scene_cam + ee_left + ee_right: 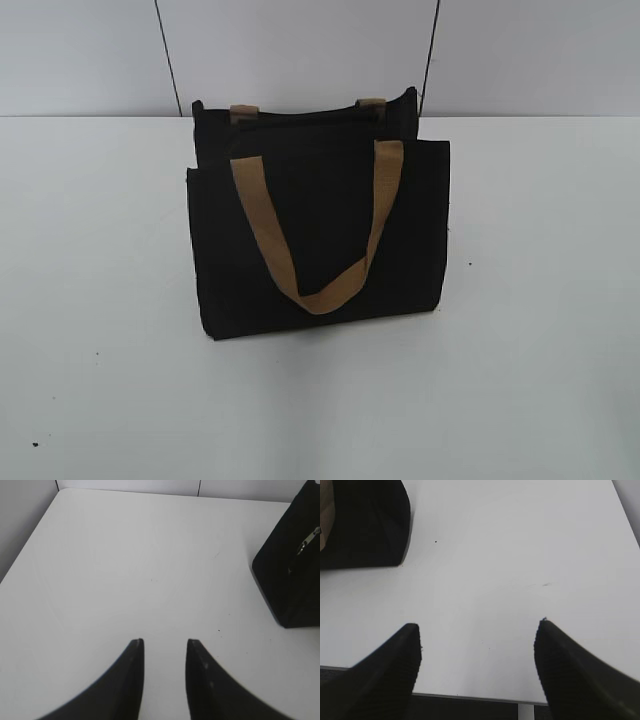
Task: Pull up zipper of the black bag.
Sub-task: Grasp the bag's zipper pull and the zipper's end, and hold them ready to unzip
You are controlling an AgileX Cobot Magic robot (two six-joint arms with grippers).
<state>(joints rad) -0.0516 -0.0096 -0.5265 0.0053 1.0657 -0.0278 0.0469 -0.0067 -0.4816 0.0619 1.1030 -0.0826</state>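
The black bag (pixel 320 225) stands upright in the middle of the white table, its tan straps (pixel 320 290) hanging down the front. In the left wrist view the bag (pixel 292 580) is at the far right, with the silver zipper (pixel 308 541) on its side. In the right wrist view a corner of the bag (pixel 367 525) shows at the top left. My left gripper (pixel 165 641) is open and empty over bare table, well left of the bag. My right gripper (pixel 479 625) is wide open and empty above the table's near edge. Neither gripper shows in the exterior view.
The white table (pixel 100 350) spreads around the bag. A pale wall with dark seams (pixel 165 50) stands behind it. The table's front edge (pixel 470 696) shows in the right wrist view.
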